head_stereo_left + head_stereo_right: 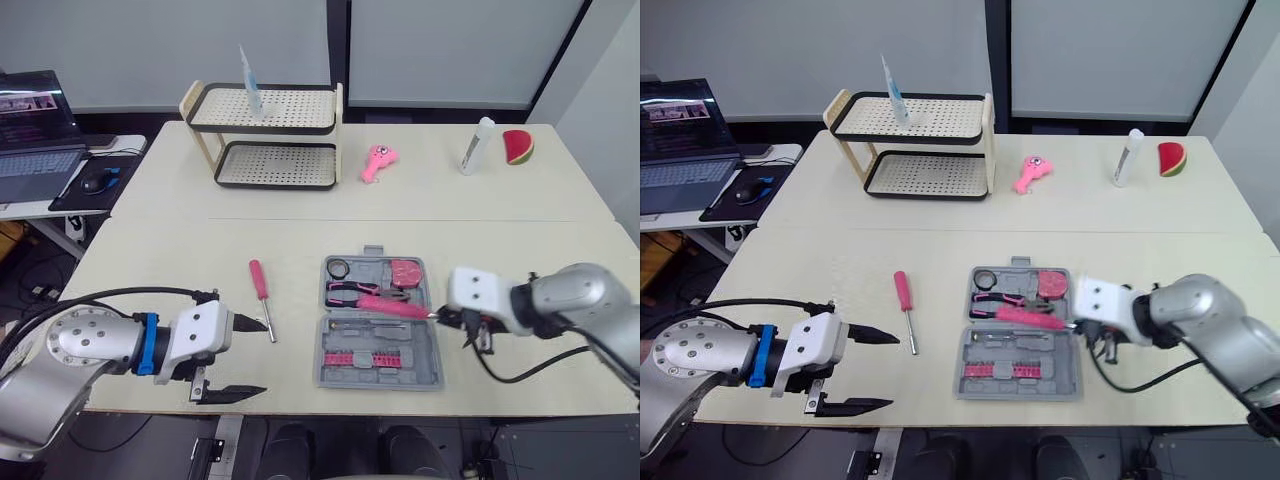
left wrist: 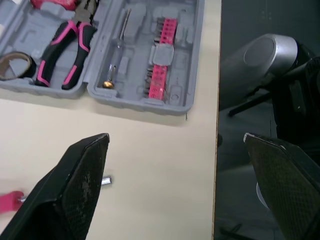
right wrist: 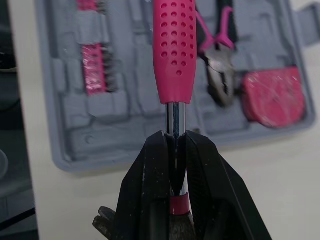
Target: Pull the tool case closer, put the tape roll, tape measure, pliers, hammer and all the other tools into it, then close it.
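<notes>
I see my right gripper (image 3: 176, 141) pinching the hammer (image 3: 173, 55) by its bare metal shaft. The pink handle reaches out over the open grey tool case (image 1: 425, 360), which sits on the near part of the table (image 1: 150, 250). The case's far half holds the tape roll (image 1: 339, 267), the pliers (image 1: 350, 290) and the pink tape measure (image 1: 405, 272). My left gripper (image 1: 262, 356) hangs at the table's front edge with fingers spread wide, near the tip of the pink-handled screwdriver (image 1: 262, 290), which lies left of the case.

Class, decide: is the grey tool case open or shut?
Open: the tool case lies flat, with pliers visible inside.
</notes>
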You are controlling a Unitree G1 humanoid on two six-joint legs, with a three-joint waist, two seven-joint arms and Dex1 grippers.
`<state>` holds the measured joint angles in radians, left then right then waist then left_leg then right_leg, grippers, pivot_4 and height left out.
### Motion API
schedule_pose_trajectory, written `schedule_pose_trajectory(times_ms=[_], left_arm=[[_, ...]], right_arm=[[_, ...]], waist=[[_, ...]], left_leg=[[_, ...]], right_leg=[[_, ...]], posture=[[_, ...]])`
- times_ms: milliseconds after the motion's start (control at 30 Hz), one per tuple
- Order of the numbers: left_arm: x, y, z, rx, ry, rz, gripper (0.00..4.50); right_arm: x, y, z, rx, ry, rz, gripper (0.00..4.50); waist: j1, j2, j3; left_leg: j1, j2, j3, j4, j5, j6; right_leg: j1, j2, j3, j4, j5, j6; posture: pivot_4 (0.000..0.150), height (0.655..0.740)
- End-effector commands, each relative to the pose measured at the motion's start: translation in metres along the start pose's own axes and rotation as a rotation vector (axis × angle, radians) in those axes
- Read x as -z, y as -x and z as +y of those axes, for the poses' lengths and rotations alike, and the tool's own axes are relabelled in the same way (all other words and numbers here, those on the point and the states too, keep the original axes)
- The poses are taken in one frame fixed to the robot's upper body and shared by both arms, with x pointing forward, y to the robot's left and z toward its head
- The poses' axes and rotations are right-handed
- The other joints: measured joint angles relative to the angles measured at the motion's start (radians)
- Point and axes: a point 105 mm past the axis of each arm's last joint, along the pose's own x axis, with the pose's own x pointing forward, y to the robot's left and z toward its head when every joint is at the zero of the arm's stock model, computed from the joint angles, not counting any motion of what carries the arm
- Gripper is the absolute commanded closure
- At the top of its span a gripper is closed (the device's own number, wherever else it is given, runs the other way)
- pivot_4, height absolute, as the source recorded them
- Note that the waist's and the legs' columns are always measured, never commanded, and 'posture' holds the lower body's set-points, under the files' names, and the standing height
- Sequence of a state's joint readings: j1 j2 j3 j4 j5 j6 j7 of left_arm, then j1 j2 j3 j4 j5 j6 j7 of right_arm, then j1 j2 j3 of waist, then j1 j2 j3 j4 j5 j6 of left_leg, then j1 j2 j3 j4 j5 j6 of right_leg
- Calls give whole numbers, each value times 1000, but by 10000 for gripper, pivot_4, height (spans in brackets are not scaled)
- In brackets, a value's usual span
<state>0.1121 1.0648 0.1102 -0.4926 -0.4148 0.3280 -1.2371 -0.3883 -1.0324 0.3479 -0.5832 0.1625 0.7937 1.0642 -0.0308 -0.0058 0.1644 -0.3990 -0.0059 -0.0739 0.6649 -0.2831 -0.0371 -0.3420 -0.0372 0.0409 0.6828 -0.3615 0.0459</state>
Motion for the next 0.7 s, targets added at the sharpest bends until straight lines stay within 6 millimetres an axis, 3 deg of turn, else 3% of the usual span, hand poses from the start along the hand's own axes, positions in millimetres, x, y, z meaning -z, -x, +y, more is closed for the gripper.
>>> schedule_pose_trajectory(times_ms=[33, 200, 367, 700], left_arm=[[-3, 3, 0, -11, -36, 13, 0], [-1, 4, -2, -8, -33, 16, 0], [0, 3, -4, -5, -33, 9, 0], [3, 1, -5, 1, -31, 0, 0]], right_arm=[[-15, -8, 2, 0, 68, 1, 42650], [-20, -30, 13, -53, 82, -3, 42650], [-14, -46, 15, -69, 104, 27, 42650], [-15, -61, 7, -78, 137, 41, 42650]], waist=[[1, 0, 0], [1, 0, 0], [0, 0, 0], [0, 0, 0]], left_leg=[[0, 0, 0, 0, 0, 0], [0, 0, 0, 0, 0, 0], [0, 0, 0, 0, 0, 0], [0, 0, 0, 0, 0, 0]], right_leg=[[0, 0, 0, 0, 0, 0], [0, 0, -1, 0, 0, 0], [-1, 0, -1, 1, 0, 0], [-3, 0, -1, 4, 0, 0]], posture=[[1500, 7290], [1500, 7290], [1500, 7290], [1500, 7290]])
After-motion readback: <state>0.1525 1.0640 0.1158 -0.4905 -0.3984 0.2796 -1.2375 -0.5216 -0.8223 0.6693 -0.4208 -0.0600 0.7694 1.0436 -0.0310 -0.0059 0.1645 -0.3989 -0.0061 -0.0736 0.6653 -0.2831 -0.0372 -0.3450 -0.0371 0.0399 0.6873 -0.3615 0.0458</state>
